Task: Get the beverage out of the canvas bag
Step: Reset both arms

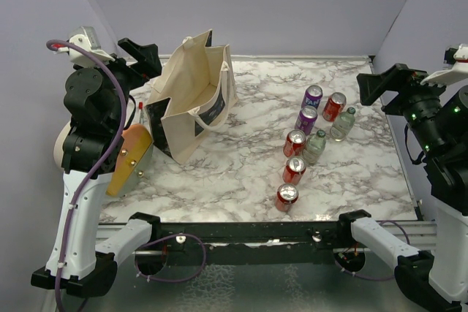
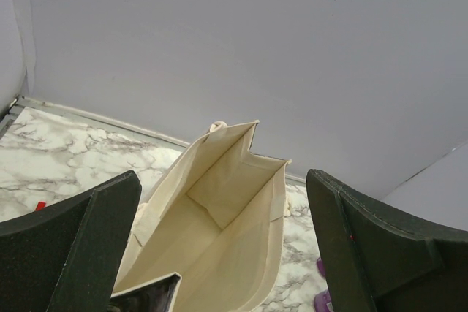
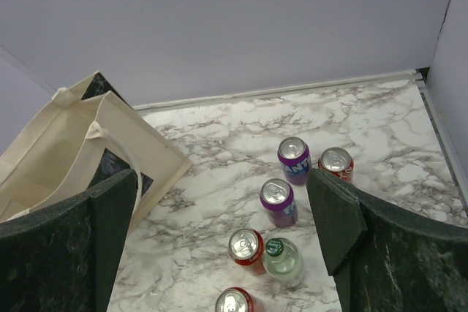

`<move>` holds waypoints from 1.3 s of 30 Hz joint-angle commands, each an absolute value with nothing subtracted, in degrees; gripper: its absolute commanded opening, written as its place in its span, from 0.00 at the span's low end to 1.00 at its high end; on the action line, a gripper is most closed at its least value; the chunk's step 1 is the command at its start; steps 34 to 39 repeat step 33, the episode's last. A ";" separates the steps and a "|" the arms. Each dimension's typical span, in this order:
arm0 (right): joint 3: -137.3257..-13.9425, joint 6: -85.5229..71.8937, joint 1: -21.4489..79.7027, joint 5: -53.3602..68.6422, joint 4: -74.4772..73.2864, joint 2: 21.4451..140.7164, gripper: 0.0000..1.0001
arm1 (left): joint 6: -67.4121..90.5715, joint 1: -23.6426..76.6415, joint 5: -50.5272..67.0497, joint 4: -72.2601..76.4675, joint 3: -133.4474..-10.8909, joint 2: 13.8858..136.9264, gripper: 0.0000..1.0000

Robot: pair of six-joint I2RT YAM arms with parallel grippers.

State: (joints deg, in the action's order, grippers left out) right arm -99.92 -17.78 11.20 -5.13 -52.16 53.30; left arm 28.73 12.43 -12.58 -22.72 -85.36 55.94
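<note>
Cream canvas bag [image 1: 191, 89] stands open-mouthed at the left rear of the table [image 1: 241, 173], just beside the left gripper [image 1: 142, 55], whose fingers are spread wide with nothing between them. The right gripper [image 1: 382, 84], equally splayed and empty, hovers well apart, near the cans [image 1: 295, 169]. No drink shows inside the bag, so a blind reach could catch its rim and drag or topple the soft cloth.

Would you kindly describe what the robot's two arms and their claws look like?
Both arms have white lower links and black upper joints. A purple cable runs along the left arm; green lights dot the right arm. The left claw and right claw each have two broad, dark, speckled fingers.
</note>
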 commanded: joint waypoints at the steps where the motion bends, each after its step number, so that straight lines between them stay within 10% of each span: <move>1: -99.41 -17.80 11.25 -5.14 -49.72 52.98 1.00 | 28.08 12.17 -13.97 -21.79 -85.25 55.49 0.99; 39: -98.96 -27.31 11.25 -7.70 -52.90 57.31 1.00 | 31.54 12.21 -11.15 -21.82 -82.03 55.49 0.99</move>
